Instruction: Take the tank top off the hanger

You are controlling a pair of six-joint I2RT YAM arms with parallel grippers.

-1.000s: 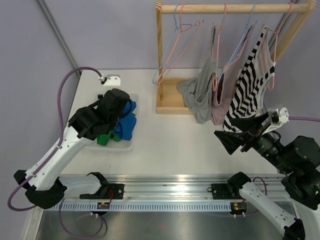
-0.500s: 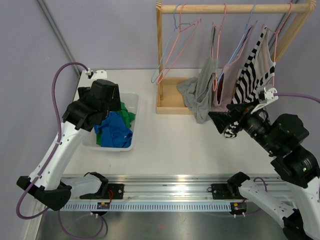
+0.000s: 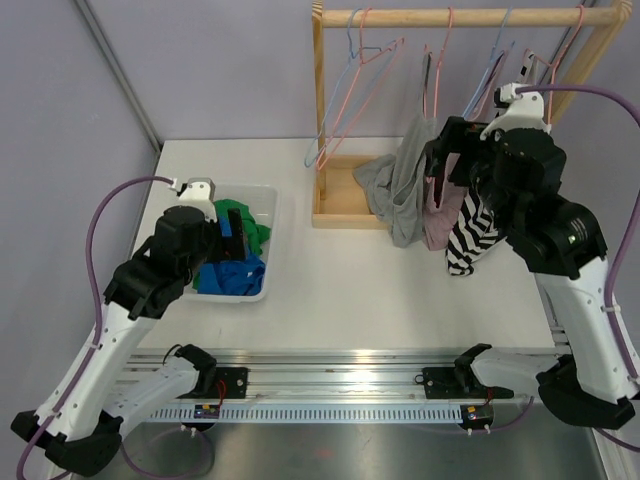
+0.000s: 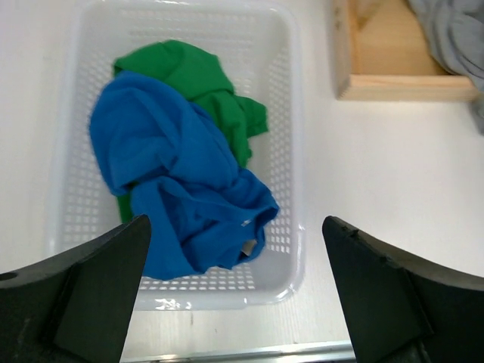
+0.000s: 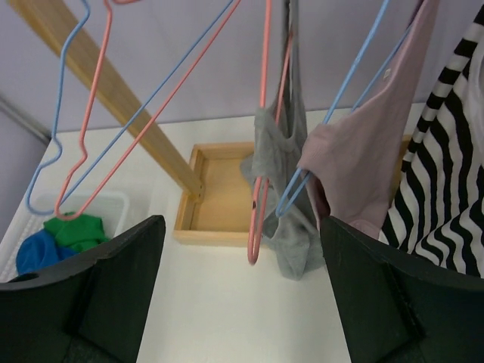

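Observation:
Three tank tops hang on the wooden rack (image 3: 460,17). A grey one (image 3: 405,190) (image 5: 283,151) is on a pink hanger (image 5: 261,151), a pink one (image 3: 437,215) (image 5: 363,151) on a blue hanger (image 5: 333,113), and a black-and-white striped one (image 3: 470,235) (image 5: 446,174) at the right. My right gripper (image 3: 438,165) (image 5: 242,302) is raised close in front of the grey and pink tops, open and touching nothing. My left gripper (image 3: 225,235) (image 4: 236,302) hangs open over the white basket (image 4: 299,151).
A blue garment (image 4: 174,189) lies on a green one (image 4: 204,83) in the basket. Empty pink and blue hangers (image 3: 350,90) (image 5: 113,98) hang at the rack's left end. The rack's wooden base tray (image 3: 340,195) (image 5: 219,189) stands on the white table.
My left gripper opened, dropped the blue garment into the basket and drew back toward the near edge. My right arm moved in closer to the hanging tops.

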